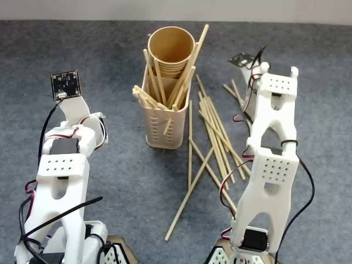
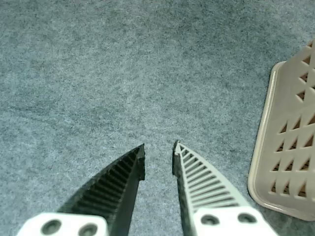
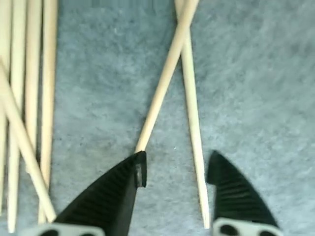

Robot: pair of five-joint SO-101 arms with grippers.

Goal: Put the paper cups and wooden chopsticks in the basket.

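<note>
**Left pincer.** My left pincer [image 2: 158, 156] is open by a narrow gap at the tips and holds nothing. It hangs over bare grey mat [image 2: 123, 64], left of the basket [image 1: 162, 124]. One wall of the basket lies just beside it.

**Right pincer.** My right pincer [image 3: 177, 167] is partly open and holds nothing. It is low over the mat, right of the basket and towards the far side. One chopstick [image 3: 193, 113] lies flat on the mat and runs into the gap between my fingers, closer to one finger than the other. It is not gripped. A crossing chopstick [image 3: 165, 81] lies over it, and its end stops right at the tip of my other finger [image 3: 123, 189]. I cannot tell whether that end and the tip touch.

**Basket.** The basket stands upright in the middle of the mat, between my left arm [image 1: 60, 176] and my right arm [image 1: 272, 165]. A stack of paper cups [image 1: 171, 47] stands in it and rises above its rim. The stored chopsticks [image 1: 181, 82] lean in the basket around the cups, with their ends sticking out over the rim.

**Not in the basket.** The loose chopsticks [image 1: 214, 132] lie on the mat to the right of the basket, between it and my right arm. Most run near to far in a rough bundle, and a few cross them at a slant. One long stick reaches nearest, ending between the two arm bases. Two more lie farther off, beside my right wrist.
</note>
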